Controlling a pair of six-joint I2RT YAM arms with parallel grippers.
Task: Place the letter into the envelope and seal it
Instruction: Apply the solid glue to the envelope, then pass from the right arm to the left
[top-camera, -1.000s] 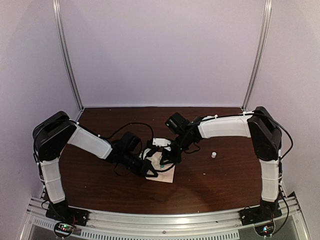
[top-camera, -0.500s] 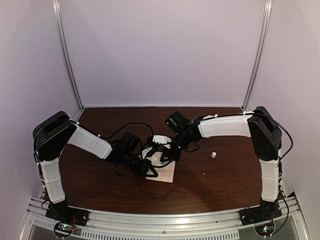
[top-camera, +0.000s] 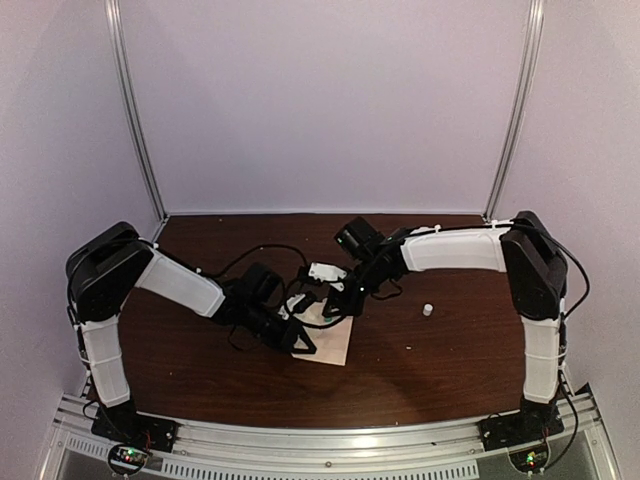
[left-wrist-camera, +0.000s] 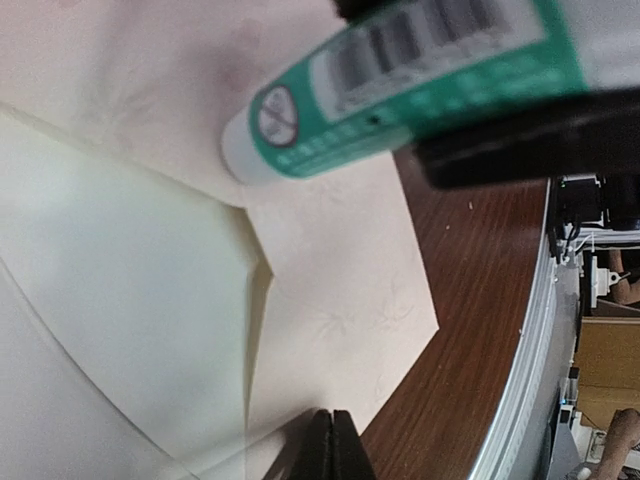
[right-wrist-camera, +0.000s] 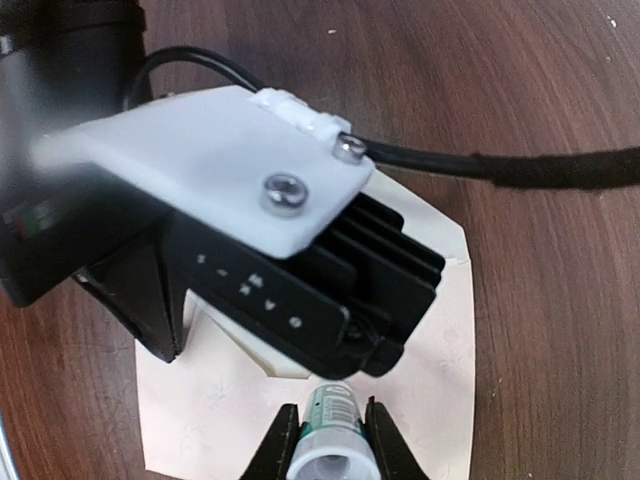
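Right pincer (right-wrist-camera: 329, 448) clamped on glue stick (left-wrist-camera: 400, 85) over envelope (right-wrist-camera: 440, 340), slightly farther back than before; left pincer (left-wrist-camera: 331, 440) clenched.

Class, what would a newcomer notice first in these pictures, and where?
A green-and-white glue stick, clamped in the right gripper, points at the cream envelope on the table. The shut left gripper sits at the envelope's edge. A small white cap lies alone to the right.

The envelope (left-wrist-camera: 340, 300) is seen as pale cream, faintly printed with leaves. The glue stick (left-wrist-camera: 400, 85) is banded green and white, with a black barcode. The table (top-camera: 450, 350) is grained dark brown.
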